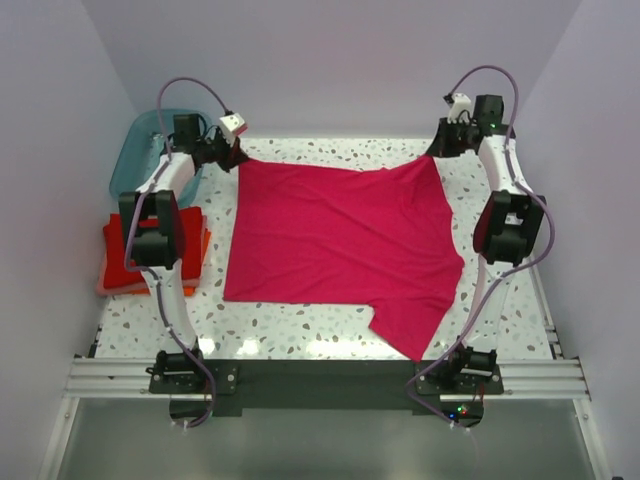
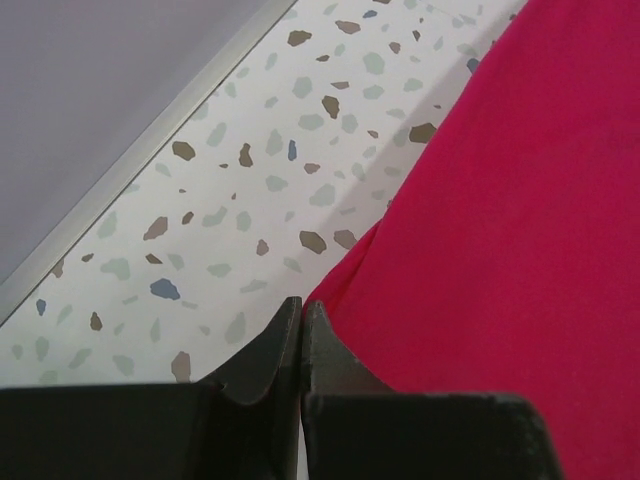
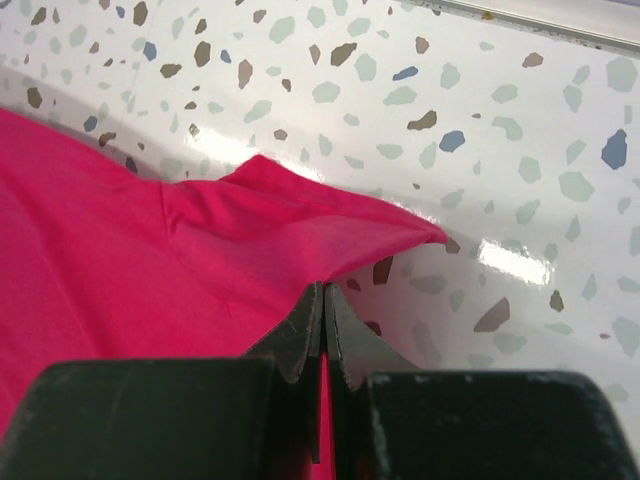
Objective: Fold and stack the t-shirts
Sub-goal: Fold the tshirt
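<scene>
A magenta-pink t-shirt (image 1: 330,240) lies spread nearly flat on the speckled table (image 1: 300,335), with one part trailing toward the near right. My left gripper (image 1: 236,152) is at the shirt's far left corner. In the left wrist view its jaws (image 2: 302,305) are closed, with the shirt's edge (image 2: 500,200) running up to the tips. My right gripper (image 1: 440,150) is at the far right corner. In the right wrist view it (image 3: 324,290) is shut on a raised fold of the shirt (image 3: 150,270), with pink cloth showing between the fingers. A folded red shirt (image 1: 115,248) sits on a folded orange one (image 1: 120,288) at the table's left edge.
A translucent teal tub (image 1: 140,150) stands at the far left corner behind the left arm. The left arm's elbow (image 1: 155,230) hangs over the folded stack. A metal rail (image 1: 320,375) runs along the near edge. Walls close in on three sides.
</scene>
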Controlling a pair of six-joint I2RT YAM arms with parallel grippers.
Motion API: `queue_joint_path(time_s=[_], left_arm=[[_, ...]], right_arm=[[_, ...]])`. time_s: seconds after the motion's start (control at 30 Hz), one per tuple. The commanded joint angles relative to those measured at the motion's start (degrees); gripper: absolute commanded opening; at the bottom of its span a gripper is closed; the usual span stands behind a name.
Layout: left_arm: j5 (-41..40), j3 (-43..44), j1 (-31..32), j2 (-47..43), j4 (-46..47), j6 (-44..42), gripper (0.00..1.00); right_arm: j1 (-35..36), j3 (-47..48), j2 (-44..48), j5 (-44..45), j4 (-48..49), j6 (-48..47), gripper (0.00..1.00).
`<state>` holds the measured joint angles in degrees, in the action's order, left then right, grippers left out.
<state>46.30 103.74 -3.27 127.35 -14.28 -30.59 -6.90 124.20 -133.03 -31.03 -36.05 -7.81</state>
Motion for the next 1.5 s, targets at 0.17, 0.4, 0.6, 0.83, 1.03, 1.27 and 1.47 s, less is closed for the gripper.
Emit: queue_joint_path(time_s=[0.17, 0.4, 0.6, 0.83, 1.03, 1.27, 1.47], left_arm=[[3.0, -9.7, -2.1, -9.0, -2.8, -12.2, 0.00], [3.3, -17.5, -3.5, -13.6, -6.8, -19.3, 0.00], [1.8, -21.9, -3.4, -14.9, -8.0, -22.7, 0.00], [0.0, -22.7, -3.2, -14.8, 0.8, -13.7, 0.00], [-0.5, -19.2, -3.2, -13.8, 2.6, -11.2, 0.00], [1.7, -21.6, -3.2, -15.5, -7.9, -21.4, 0.00], [-1.3, -25.3, -2.9, -15.0, -13.1, -29.5, 0.00]], right_arm=[[-1.8, -8.3, 9.4, -3.3, -5.7, -7.7, 0.00], [-2.1, -16.6, 14.3, -4.7, -7.6, -12.5, 0.00], [-2.3, -21.3, 17.2, -5.1, -9.1, -14.5, 0.00], [-2.9, -16.4, 16.1, -4.6, -6.0, -10.8, 0.00], [-3.4, -12.8, 15.1, -4.8, -7.1, -10.1, 0.00], [-3.7, -22.8, 20.4, -5.1, -9.7, -15.4, 0.00], [-3.7, -30.6, 20.9, -3.2, -10.3, -18.6, 0.00]])
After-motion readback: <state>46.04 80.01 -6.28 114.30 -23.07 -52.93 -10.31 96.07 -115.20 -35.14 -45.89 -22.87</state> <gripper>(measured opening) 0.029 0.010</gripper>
